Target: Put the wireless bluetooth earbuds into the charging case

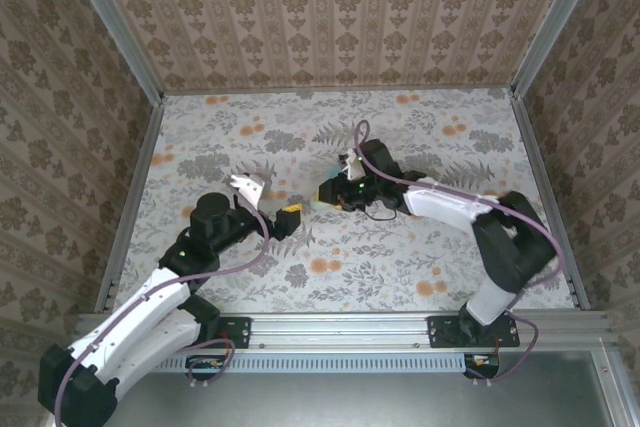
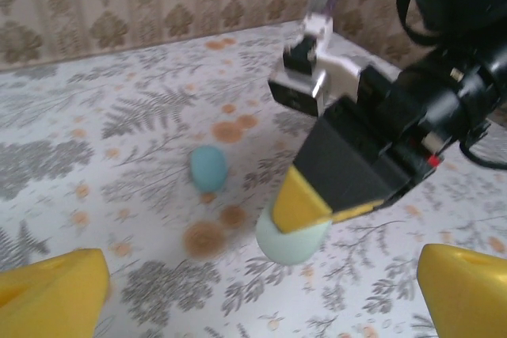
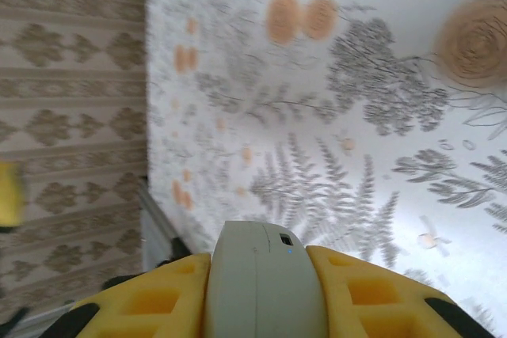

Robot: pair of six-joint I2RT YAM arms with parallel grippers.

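My right gripper [image 3: 265, 294] is shut on the charging case [image 3: 265, 279], a pale mint-green pebble clamped between both yellow fingers. In the left wrist view the same case [image 2: 293, 241] pokes out below the right gripper's yellow finger, well above the tablecloth. One small teal-blue case [image 2: 208, 168] lies on the cloth a little beyond and left of the mint-green one. My left gripper [image 2: 261, 302] stands wide open in front of the case, nothing between its fingers [image 2: 55, 290]. From above, the left gripper [image 1: 291, 217] and the right gripper [image 1: 328, 192] nearly meet at the table's middle.
The flowered tablecloth [image 1: 400, 257] has orange blotches [image 2: 204, 237] near the teal-blue case. Patterned walls [image 1: 330, 7] with metal rails enclose the table on three sides. A black cable [image 1: 378, 213] loops beside the right wrist.
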